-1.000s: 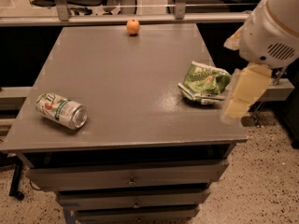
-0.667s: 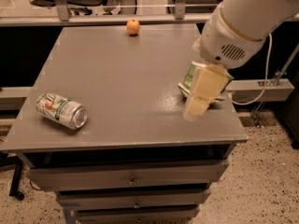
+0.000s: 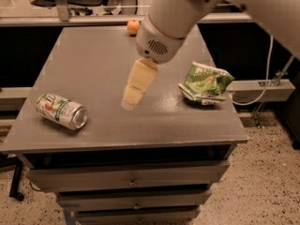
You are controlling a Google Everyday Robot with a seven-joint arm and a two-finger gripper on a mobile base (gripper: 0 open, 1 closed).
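My gripper (image 3: 128,102) hangs over the middle of the grey table (image 3: 93,64), its cream-coloured fingers pointing down and to the left, well above the surface. Nothing is seen in it. A green and white drink can (image 3: 61,111) lies on its side near the table's front left, well to the gripper's left. A crumpled green chip bag (image 3: 204,83) lies at the right side, to the gripper's right. An orange (image 3: 133,27) sits at the far edge behind my arm.
The table tops a drawer cabinet (image 3: 129,182) with several drawers. A rail and chairs stand behind the far edge. A white cable (image 3: 267,74) and a low shelf lie to the right, over speckled floor.
My arm has swung from the table's right edge leftward across the chip bag to the middle of the table. The can, bag and orange have stayed put.
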